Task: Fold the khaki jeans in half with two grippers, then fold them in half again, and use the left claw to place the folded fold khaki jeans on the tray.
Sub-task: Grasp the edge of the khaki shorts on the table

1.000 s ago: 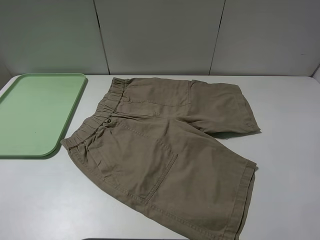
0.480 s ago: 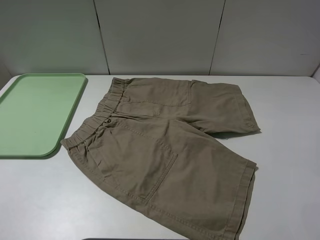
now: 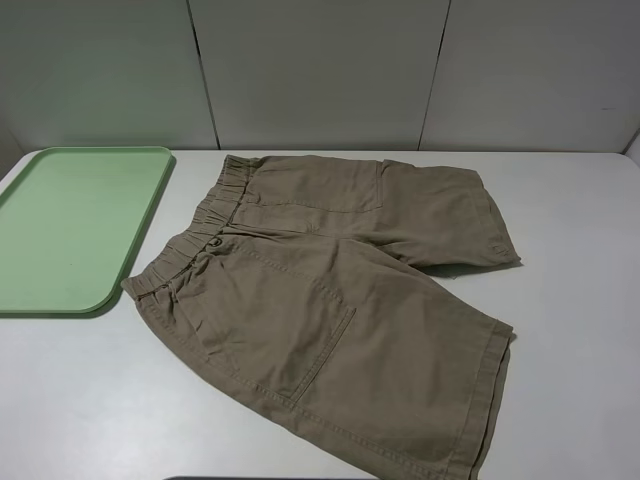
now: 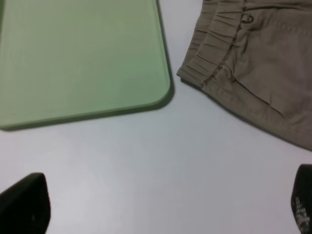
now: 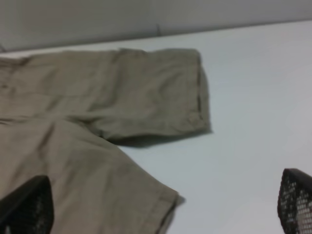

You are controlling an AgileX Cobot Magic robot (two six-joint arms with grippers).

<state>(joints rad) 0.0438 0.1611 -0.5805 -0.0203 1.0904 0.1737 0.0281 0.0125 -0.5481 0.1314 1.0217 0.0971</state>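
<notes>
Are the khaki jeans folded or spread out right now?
Spread out. The khaki jeans lie flat on the table, both legs apart and both patch pockets showing, with no part doubled over.

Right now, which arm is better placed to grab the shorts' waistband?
Left: the left tool, open, hangs near the waistband corner beside the tray; the right tool faces the leg hems.

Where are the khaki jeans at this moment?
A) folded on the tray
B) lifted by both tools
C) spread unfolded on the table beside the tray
C: the khaki jeans lie spread flat on the table, both legs open, right of the tray.
</notes>
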